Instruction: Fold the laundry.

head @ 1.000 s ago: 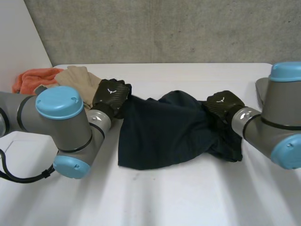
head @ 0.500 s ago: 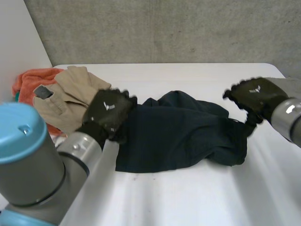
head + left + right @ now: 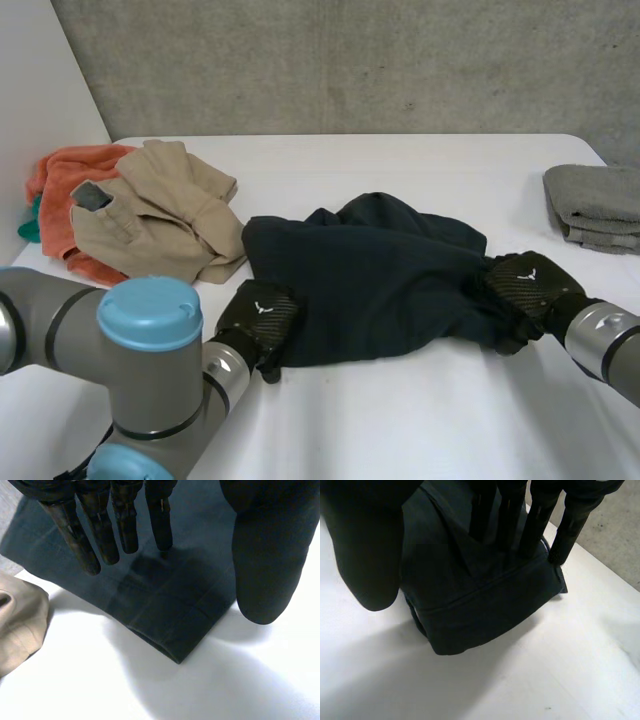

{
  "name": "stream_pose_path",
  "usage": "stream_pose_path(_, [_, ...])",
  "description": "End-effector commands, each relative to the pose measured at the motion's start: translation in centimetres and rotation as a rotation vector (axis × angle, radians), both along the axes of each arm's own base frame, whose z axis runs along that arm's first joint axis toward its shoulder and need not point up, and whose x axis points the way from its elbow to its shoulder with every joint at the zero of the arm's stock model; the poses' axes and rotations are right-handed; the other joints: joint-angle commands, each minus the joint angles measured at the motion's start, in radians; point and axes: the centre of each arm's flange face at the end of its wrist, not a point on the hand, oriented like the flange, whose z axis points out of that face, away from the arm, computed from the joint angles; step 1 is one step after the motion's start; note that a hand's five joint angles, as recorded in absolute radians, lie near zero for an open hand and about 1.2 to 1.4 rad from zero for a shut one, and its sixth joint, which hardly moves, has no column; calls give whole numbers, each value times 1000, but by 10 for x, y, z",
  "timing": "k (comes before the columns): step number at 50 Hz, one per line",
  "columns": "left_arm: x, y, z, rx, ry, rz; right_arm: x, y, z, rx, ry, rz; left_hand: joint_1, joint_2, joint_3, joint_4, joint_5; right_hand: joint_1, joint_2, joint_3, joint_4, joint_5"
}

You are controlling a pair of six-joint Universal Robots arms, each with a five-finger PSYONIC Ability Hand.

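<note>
Navy garment (image 3: 370, 280) lies rumpled on the table (image 3: 420, 430); left hand (image 3: 258, 318) and right hand (image 3: 525, 290), fingers straight and thumbs spread, rest at its near-left corner and right end, each best pinched through all layers before lifting.

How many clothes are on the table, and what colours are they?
Orange cloth: 1
Tan garment: 1
Dark blue garment: 1
Grey folded towel: 1
Total: 4
A teal scrap peeks out beside the orange cloth. It is too small to tell what it is, so it is not counted.
</note>
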Motion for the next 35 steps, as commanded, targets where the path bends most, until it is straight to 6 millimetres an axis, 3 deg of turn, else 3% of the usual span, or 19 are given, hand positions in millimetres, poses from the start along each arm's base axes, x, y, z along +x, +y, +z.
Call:
stream_pose_path(1, [-9, -13, -5, -15, 0, -2, 7, -20, -13, -50, -10, 1, -3, 7, 4, 19, 23, 822, 838, 828, 825, 826])
stream_pose_path(8, [-18, -26, -11, -42, -13, -8, 7, -32, -12, -74, -27, -43, 99, 110, 106, 121, 125, 880, 895, 885, 883, 883])
stream_pose_path(20, [-27, -37, -15, -78, -36, -23, 9, -38, -5, -97, -36, -51, 970, 981, 977, 993, 997, 880, 895, 885, 883, 883])
stream_pose_path(24, [-29, -40, -6, -109, -16, -17, 9, -40, -3, -109, -34, -55, 971, 982, 978, 993, 997, 880, 895, 885, 883, 883])
stream_pose_path(28, [-27, -45, 23, -186, 25, 34, 9, -44, 6, -129, -33, -56, 971, 982, 978, 993, 997, 880, 895, 885, 883, 883])
stream_pose_path(30, [-24, -45, 48, -238, 58, 70, 9, -44, 13, -140, -34, -54, 971, 982, 978, 993, 997, 880, 895, 885, 883, 883])
stream_pose_path(32, [-21, -45, 70, -283, 89, 96, 10, -41, 38, -179, -29, -46, 971, 982, 978, 993, 997, 880, 895, 885, 883, 883])
stream_pose_path(34, [-16, -40, 110, -362, 153, 116, 10, -36, 61, -206, -23, -39, 971, 982, 978, 993, 997, 880, 895, 885, 883, 883])
stream_pose_path(35, [-13, -38, 127, -396, 181, 122, 6, -31, 86, -238, -8, -39, 971, 982, 978, 993, 997, 880, 895, 885, 883, 883])
